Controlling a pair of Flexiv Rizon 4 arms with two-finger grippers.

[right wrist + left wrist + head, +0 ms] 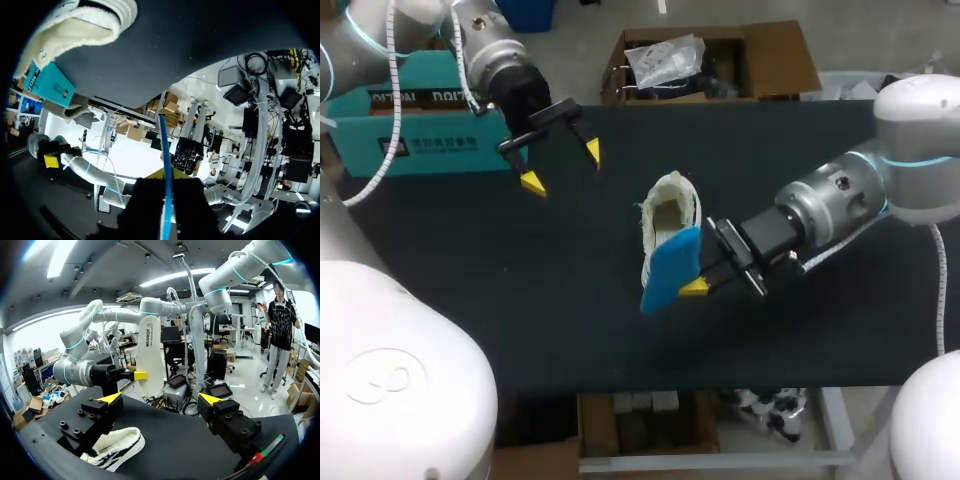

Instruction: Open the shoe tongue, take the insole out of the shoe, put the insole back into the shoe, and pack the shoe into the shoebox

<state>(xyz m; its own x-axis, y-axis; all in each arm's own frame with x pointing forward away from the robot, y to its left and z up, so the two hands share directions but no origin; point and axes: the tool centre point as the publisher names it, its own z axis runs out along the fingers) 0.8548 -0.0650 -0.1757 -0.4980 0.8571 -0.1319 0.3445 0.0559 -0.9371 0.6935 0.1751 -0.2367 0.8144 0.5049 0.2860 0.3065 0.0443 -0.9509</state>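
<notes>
A white knitted shoe (672, 215) lies on the black table (520, 300), near the middle. Just in front of it my right gripper (695, 287) is shut on the blue insole (671, 268), holding it above the table beside the shoe. In the right wrist view the insole (165, 150) stands edge-on between the fingers, with the shoe (75, 25) ahead. My left gripper (561, 166) hangs open and empty behind and left of the shoe. In the left wrist view the shoe (116, 447) lies under the left gripper (160, 399) and the insole's pale side (150, 355) is ahead.
The teal shoebox (410, 125) stands at the table's back left edge, and appears again as the teal shoebox (47, 82) in the right wrist view. A brown cardboard box (720, 60) with a plastic bag sits behind the table's far edge.
</notes>
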